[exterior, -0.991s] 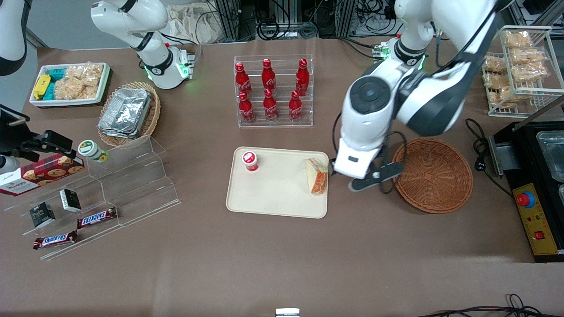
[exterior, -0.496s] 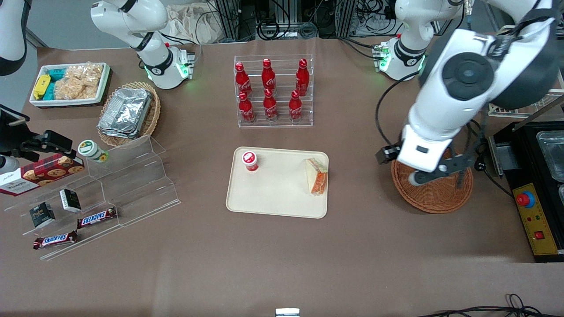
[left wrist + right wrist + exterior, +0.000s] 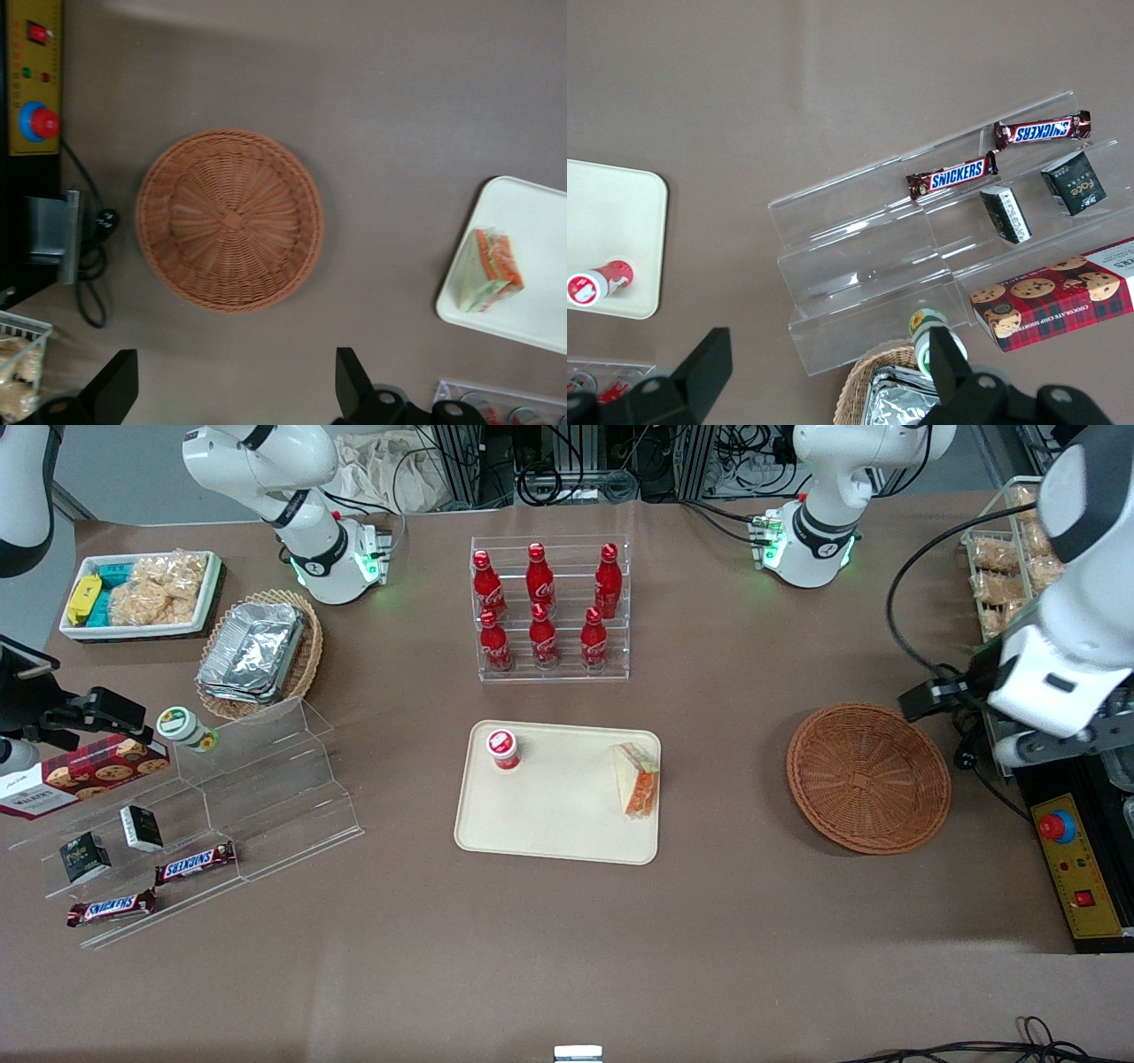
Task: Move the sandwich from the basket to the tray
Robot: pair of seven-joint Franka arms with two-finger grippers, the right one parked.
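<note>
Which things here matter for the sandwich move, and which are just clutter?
Job:
sandwich, lying on the tray
basket, nothing in it
gripper, open, above the table near the basket

Clutter:
red-capped bottle on the tray
cola bottle rack
Snickers bars

the end effector (image 3: 230, 394) fingers (image 3: 115, 385) are cut off by the frame edge.

Overhead front view; downward-facing wrist views

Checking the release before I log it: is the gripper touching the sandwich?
Apart. The front view shows the sandwich lying on the tray, while the gripper, open and empty, sits past the basket, toward the working arm's end.
</note>
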